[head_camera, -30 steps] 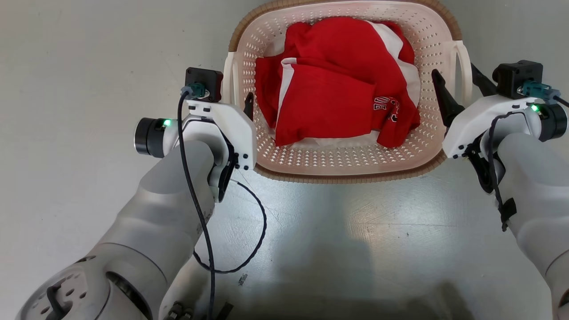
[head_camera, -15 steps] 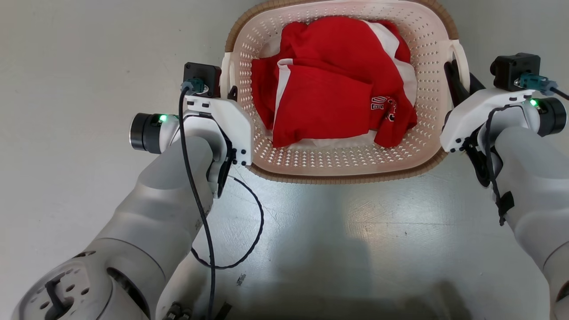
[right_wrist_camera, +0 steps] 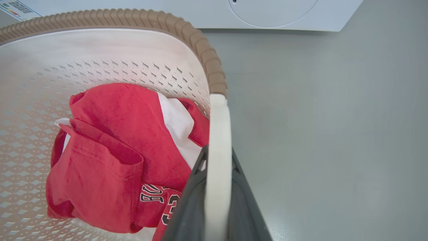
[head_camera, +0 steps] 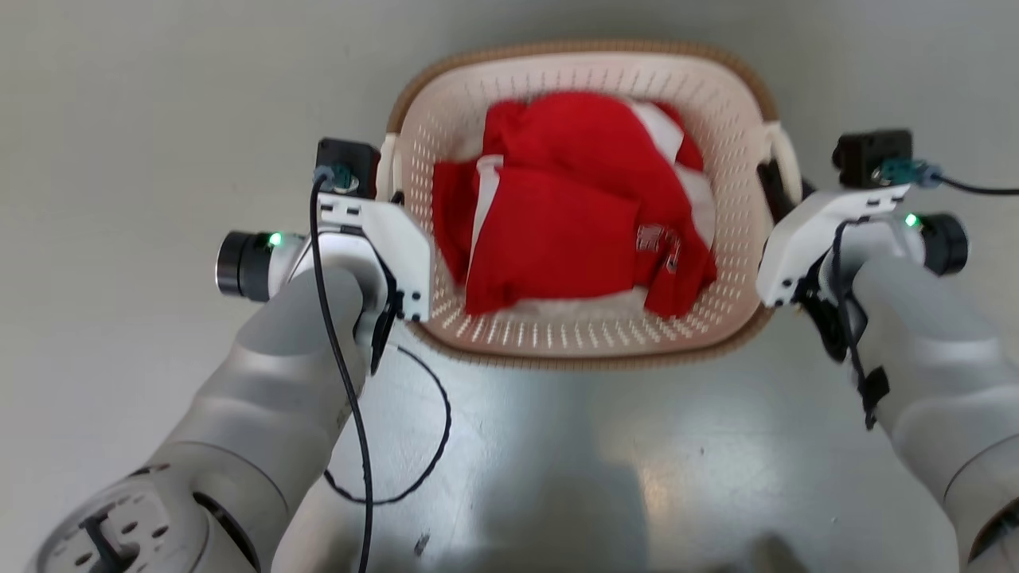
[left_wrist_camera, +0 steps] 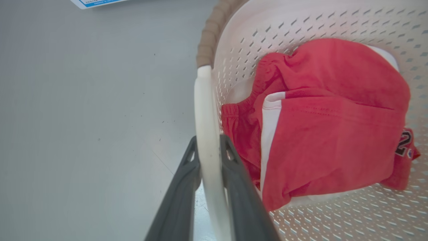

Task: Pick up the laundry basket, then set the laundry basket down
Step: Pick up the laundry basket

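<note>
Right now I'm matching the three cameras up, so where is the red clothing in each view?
Head view: red clothing at centre, inside the laundry basket.
Left wrist view: red clothing in the right half, right of the white handle.
Right wrist view: red clothing at lower left, left of the other white handle.
Shared landmark: the basket's brown rim.

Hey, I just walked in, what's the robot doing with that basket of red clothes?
The robot has the laundry basket gripped from both sides. Its left tool is shut on the basket's left loop handle, and its right tool is shut on the right loop handle. Red and white clothes lie inside. Whether the basket is off the floor yet is hard to tell.
</note>
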You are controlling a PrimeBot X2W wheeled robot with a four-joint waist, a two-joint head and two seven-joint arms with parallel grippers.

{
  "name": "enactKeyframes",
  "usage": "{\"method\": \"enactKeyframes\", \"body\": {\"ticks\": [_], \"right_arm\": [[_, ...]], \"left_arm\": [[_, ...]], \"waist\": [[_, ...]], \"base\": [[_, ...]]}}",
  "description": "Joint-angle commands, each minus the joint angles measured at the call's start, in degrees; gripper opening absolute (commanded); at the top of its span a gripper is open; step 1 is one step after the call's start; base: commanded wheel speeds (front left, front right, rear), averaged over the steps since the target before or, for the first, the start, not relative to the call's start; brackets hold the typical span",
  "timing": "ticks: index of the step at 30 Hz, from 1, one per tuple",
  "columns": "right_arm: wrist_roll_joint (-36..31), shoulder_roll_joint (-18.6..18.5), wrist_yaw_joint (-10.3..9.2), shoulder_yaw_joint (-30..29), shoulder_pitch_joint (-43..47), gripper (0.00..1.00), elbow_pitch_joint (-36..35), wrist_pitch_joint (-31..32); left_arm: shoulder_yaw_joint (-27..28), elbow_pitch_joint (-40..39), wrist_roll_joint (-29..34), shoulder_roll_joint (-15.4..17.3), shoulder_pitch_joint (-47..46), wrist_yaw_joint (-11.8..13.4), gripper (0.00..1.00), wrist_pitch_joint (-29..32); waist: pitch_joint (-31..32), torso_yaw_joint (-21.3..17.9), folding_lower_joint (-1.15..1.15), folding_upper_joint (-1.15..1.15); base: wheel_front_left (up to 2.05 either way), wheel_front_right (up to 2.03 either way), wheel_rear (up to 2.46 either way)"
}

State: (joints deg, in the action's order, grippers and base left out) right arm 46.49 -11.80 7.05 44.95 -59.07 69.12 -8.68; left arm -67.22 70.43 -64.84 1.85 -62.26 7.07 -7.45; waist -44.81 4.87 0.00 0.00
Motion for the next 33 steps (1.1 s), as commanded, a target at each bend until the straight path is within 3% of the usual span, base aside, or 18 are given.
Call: {"method": "enactKeyframes", "body": {"ticks": [1,24,33], "right_arm": [[0.8,1.4,0.44,1.8,4.2,0.00,-0.9,0.9],[8.0,4.7,0.44,9.0,16.3,0.00,0.7,11.2],[9.8,5.1,0.44,10.6,19.4,0.00,1.3,13.2]], "left_arm": [[-0.2,0.4,-0.1,1.0,1.2,-0.6,0.00,0.2],[-1.8,3.4,-2.3,1.5,16.0,-5.3,0.00,7.1],[-2.1,3.5,-2.8,1.5,20.5,-6.3,0.00,8.2]], "waist": [[3.5,-1.1,0.00,0.00],[32.9,-5.4,0.00,0.00],[40.6,-5.7,0.00,0.00]], "base": [[0.00,0.00,0.00],[0.00,0.00,0.00],[0.00,0.00,0.00]]}}
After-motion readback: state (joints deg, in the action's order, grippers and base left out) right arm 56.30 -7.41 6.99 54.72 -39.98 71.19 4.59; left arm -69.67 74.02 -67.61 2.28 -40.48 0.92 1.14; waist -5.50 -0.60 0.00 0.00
